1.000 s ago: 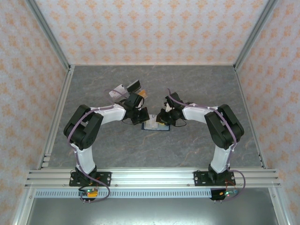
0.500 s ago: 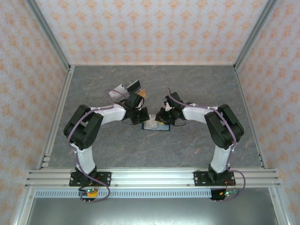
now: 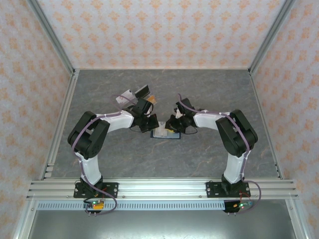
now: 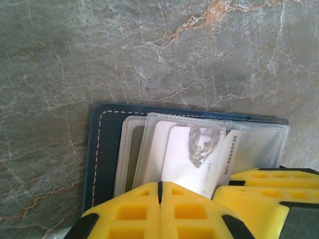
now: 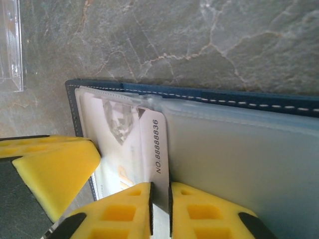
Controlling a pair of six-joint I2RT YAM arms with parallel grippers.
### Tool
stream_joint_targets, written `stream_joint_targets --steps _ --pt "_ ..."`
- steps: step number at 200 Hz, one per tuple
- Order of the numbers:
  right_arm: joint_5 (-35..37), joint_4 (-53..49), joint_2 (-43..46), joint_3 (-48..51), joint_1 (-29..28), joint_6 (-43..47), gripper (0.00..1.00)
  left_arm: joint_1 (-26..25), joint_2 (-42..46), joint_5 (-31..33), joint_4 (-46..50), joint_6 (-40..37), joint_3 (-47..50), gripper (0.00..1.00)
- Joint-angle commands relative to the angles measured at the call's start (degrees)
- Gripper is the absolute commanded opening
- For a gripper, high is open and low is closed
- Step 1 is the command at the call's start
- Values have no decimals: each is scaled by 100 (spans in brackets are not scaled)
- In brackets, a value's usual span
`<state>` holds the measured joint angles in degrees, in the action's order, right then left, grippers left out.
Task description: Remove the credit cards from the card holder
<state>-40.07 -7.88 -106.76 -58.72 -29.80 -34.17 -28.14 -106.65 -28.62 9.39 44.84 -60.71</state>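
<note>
The card holder (image 3: 166, 134) lies open on the table between both arms, navy (image 4: 102, 149) with clear inner pockets (image 5: 239, 164). A white credit card (image 4: 199, 154) printed with a diamond and a number sticks partway out of a pocket. My right gripper (image 5: 160, 188) is closing on that card's edge (image 5: 155, 144); in the top view it (image 3: 173, 124) sits at the holder's right end. My left gripper (image 4: 160, 185) is shut with nothing between its fingers, resting on the holder's left part (image 3: 151, 123). The right gripper's fingers (image 4: 264, 184) lie close beside it.
A clear acrylic stand (image 3: 128, 96) sits behind the left gripper; its corner (image 5: 11, 45) lies just beyond the holder. The marbled grey table (image 3: 214, 89) is walled by patterned panels, with a metal rail (image 3: 159, 186) along the near edge.
The right gripper's jaws have closed further around the card's edge. Both arms and the card holder stay where they were.
</note>
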Motion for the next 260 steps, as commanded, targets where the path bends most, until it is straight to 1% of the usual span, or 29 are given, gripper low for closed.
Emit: stream_joint_targets --steps 1,18,41,63,87,115,127,140,154,162,177,197,225,239,260 --pt "161 21 28 50 1 -13 9 -34 -208 306 469 -106 156 0" --pt "393 -132 210 115 3 35 5 -34 -194 322 492 -123 130 1" --pt "578 -293 466 310 29 108 3 -34 -180 335 547 -159 103 2" --pt "643 -356 738 500 93 190 2 -38 -152 327 559 -194 62 6" --pt "659 -355 1096 615 115 300 0 -34 -24 297 551 -204 -62 11" --pt "622 -133 1593 756 115 373 0 -34 366 313 635 -204 -322 25" --pt "435 73 1780 836 145 308 0 -25 588 369 732 -221 -434 32" --pt "116 460 1948 939 228 128 0 29 858 380 792 -197 -490 42" --pt "-118 841 2108 1010 300 -58 0 108 1138 310 747 -123 -474 47" --pt "-186 1020 2178 1009 331 -142 0 162 1304 256 673 -59 -428 52" --pt "-294 1418 2319 1002 347 -311 0 279 1611 42 399 116 -250 63" --pt "-398 2035 2436 961 350 -601 0 433 1932 -376 -99 350 65 73" --pt "-498 2968 2430 878 357 -1295 0 709 2193 -1279 -1003 716 446 78" --pt "-488 3442 2349 852 351 -1634 0 819 2283 -1575 -1260 848 527 79" --pt "-607 3874 2132 707 351 -1988 0 954 2374 -1957 -1844 1173 680 80"
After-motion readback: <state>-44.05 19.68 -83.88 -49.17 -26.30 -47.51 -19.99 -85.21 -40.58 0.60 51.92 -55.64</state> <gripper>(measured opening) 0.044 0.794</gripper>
